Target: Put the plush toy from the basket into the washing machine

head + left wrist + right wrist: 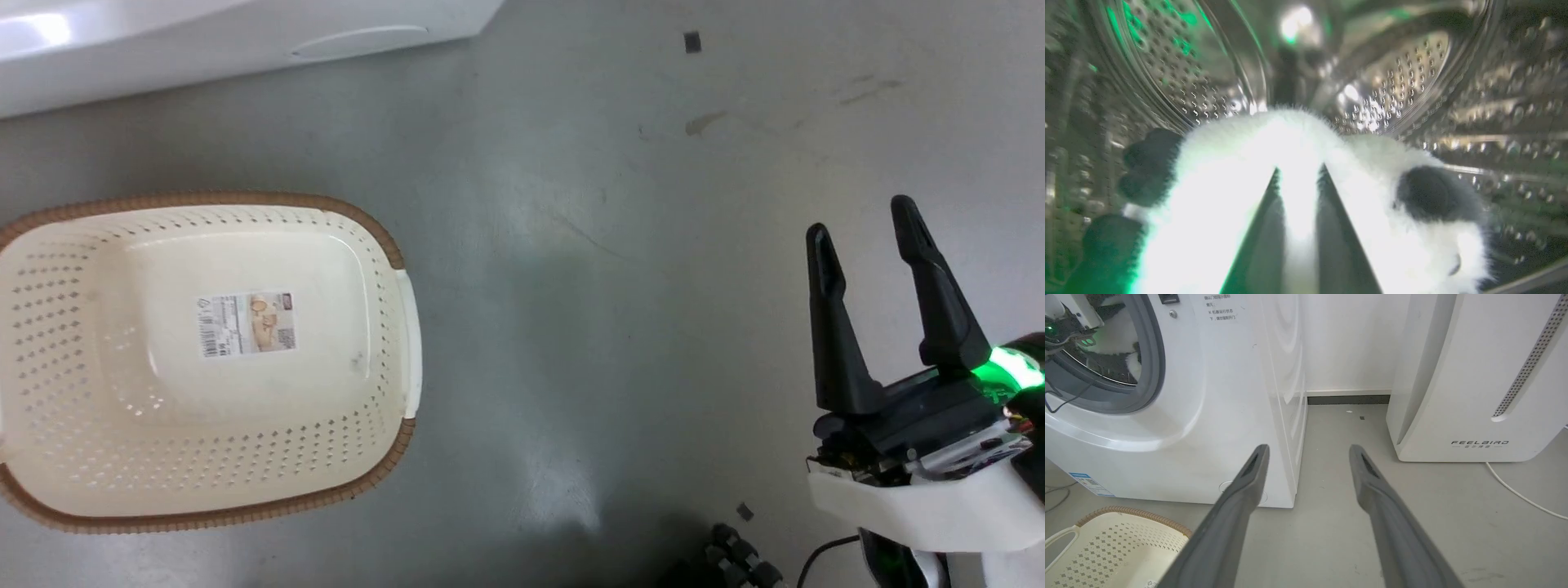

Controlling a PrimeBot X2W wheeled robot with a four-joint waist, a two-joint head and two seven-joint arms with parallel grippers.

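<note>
The panda plush toy (1229, 183) is inside the washing machine's steel drum (1404, 81), bright white fur with black patches. My left gripper (1299, 169) is shut on the plush toy, with white fur pinched between its two fingers. In the right wrist view the washing machine (1229, 396) stands at the left, and my left arm (1061, 322) reaches into its grey-rimmed porthole, where the plush toy (1116, 335) shows. The cream basket (73, 269) lies on the floor at the left with only its paper label (245, 324) inside. My right gripper (860, 219) hangs open over bare floor.
The washing machine's white base (204, 41) runs along the top left of the head view. A white FEELBIRD appliance (1474, 375) stands to the right of the washer, with a white cable (1523, 496) on the floor. The grey floor between them is open.
</note>
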